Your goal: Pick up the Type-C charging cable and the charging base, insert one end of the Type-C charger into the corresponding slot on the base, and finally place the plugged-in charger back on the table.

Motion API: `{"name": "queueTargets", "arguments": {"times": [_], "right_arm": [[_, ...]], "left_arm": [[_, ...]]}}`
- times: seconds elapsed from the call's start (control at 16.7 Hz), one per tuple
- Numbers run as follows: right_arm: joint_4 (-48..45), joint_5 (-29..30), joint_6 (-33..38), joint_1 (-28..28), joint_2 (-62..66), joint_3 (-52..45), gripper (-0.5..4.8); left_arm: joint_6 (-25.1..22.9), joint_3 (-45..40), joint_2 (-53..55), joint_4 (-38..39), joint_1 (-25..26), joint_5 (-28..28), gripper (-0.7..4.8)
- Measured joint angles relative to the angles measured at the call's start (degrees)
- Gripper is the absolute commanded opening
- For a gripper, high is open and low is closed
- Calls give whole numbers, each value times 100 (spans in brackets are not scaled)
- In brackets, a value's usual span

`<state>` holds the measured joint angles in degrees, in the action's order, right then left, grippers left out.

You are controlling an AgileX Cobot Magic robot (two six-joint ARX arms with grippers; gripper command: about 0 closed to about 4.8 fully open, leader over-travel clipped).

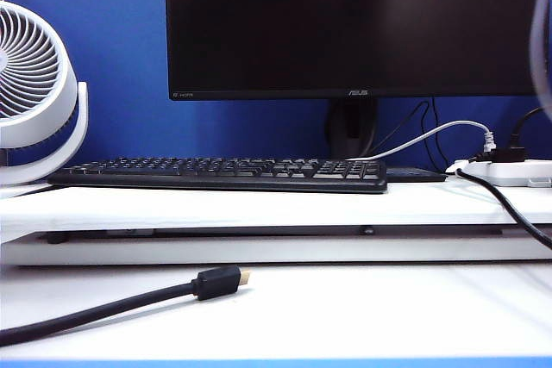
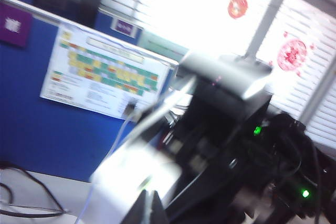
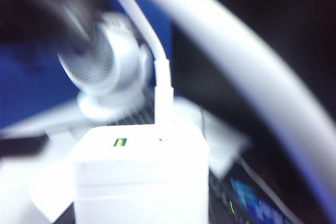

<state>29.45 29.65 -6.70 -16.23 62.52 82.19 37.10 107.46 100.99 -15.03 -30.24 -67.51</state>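
The charging base is a white block that fills the close foreground of the right wrist view, with a green-lit slot on its face. My right gripper is shut on it, its fingers mostly hidden behind the block. The white plug of the Type-C charging cable stands in the base's face, and the cable curves away. In the left wrist view my left gripper is shut with nothing visible between its fingers, right by the blurred white base. Neither gripper shows in the exterior view. The table carries the keyboard.
A black keyboard and a monitor stand on the raised board. A white fan is at the left, a power strip at the right. A thick black gold-tipped cable lies on the lower front surface.
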Motion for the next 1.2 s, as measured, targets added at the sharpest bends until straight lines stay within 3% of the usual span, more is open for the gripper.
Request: {"name": "queueTargets", "arguments": {"times": [0.18,0.36,0.66,0.72,0.78,0.96,1.2], "right_arm": [[557,-210,-431,-2,363,0,0],[1080,-273,-678,-2,839,0,0],[1552,-297,-1067,-181,1637,-2,0],[1600,-299,-1200,-258,1814,-2,0],[1703,-328,-1696,-608,2175,0,-1],[1827,-424,-2031,-925,2540,0,-1],[1849,-1047,-2282,-1204,3399,2,0]], "left_arm": [[-2,0,-179,31,11,181,-6],[4,13,-490,26,74,787,-6],[90,22,-997,479,74,3056,-6],[87,22,-1134,568,76,3683,-6],[-31,26,-1408,933,76,4819,-6],[-479,28,-1622,1534,76,5412,-6],[-1130,26,-1923,2459,74,6234,-6]]}}
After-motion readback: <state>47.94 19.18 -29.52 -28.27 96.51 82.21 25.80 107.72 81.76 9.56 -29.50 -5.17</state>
